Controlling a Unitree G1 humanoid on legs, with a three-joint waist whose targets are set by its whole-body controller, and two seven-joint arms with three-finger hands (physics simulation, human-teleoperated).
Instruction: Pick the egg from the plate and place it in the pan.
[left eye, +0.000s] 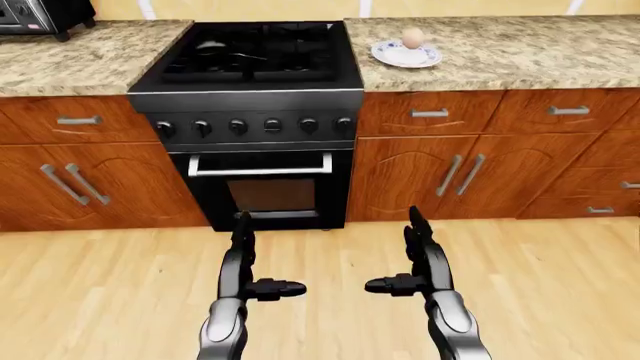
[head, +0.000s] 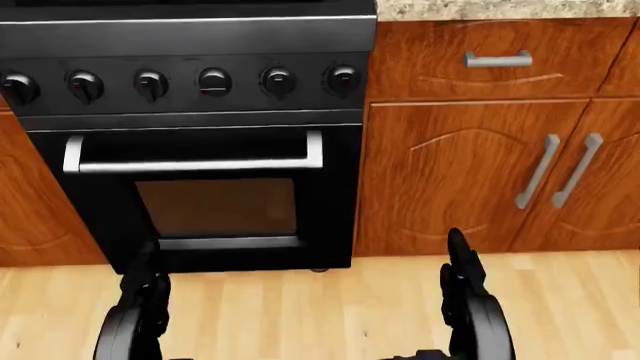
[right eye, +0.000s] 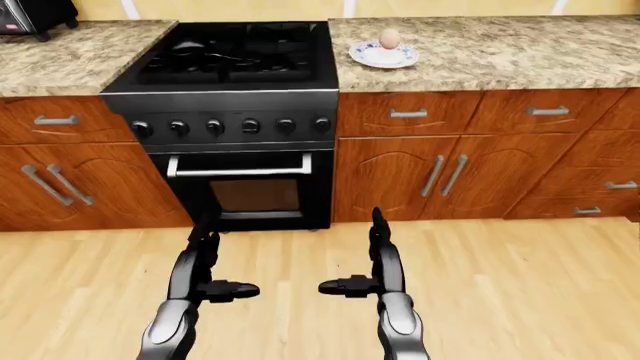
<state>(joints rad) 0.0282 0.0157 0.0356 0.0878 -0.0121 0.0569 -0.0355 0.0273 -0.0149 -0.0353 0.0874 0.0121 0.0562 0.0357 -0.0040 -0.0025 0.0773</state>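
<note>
A pale egg (left eye: 412, 37) stands on a white, blue-patterned plate (left eye: 406, 55) on the granite counter (left eye: 520, 52), just right of the black stove (left eye: 250, 64). A dark pan (left eye: 215, 54) shows faintly on the stove's left burners, hard to tell from the black grates. My left hand (left eye: 252, 262) and right hand (left eye: 408, 259) hang low over the wooden floor, far below the counter. Both are open and empty, fingers pointing up and thumbs turned inward. The egg also shows in the right-eye view (right eye: 390, 37).
The oven door (left eye: 262, 187) and knob row (left eye: 255, 126) face me. Brown cabinets with metal handles (left eye: 460, 174) flank the stove. A dark toaster oven (left eye: 40, 15) stands at the top left on the left counter. Wooden floor (left eye: 560, 292) lies between me and the cabinets.
</note>
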